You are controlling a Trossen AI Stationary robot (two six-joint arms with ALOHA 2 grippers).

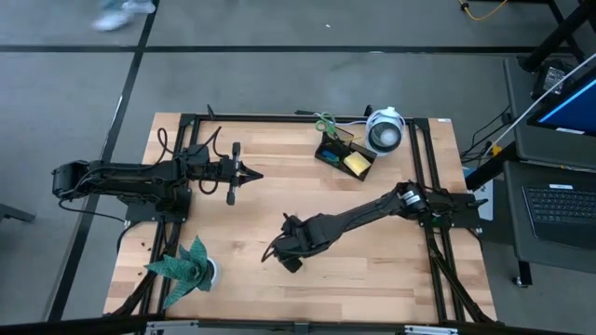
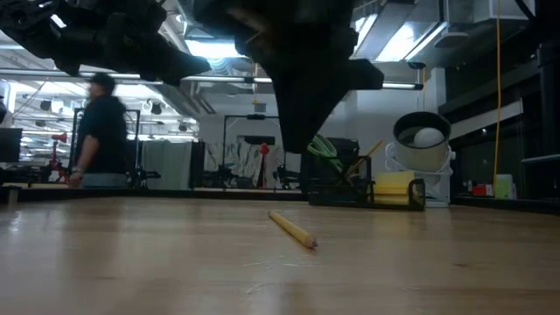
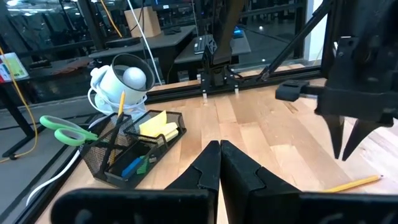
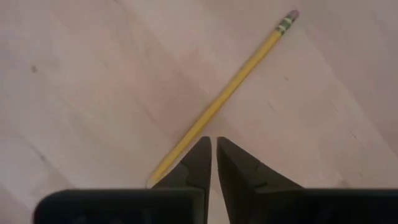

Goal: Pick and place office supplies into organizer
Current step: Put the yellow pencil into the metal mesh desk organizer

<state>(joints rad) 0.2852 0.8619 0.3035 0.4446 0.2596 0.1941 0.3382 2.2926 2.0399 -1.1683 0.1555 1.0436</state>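
A yellow pencil [image 4: 227, 93] lies flat on the wooden table, also seen in the low view [image 2: 293, 230]. My right gripper [image 4: 213, 144] hangs shut above the pencil's pointed end, fingers pointing down, clear of it [image 2: 296, 144]. The black mesh organizer [image 3: 134, 155] stands near the table's far edge [image 1: 343, 156]. It holds green-handled scissors [image 3: 65, 130], a yellow sticky-note pad [image 3: 158, 126], an upright pencil [image 3: 118, 118] and a small blue piece [image 3: 132, 166]. My left gripper [image 3: 219, 146] is shut and waits above the table's left half [image 1: 250, 175].
A round white camera-like device [image 1: 384, 131] stands right beside the organizer. A green paper plant [image 1: 186, 265] sits at the near left corner. Black frame rails [image 1: 424, 177] run along the table's sides. A person [image 2: 101, 131] walks in the room behind.
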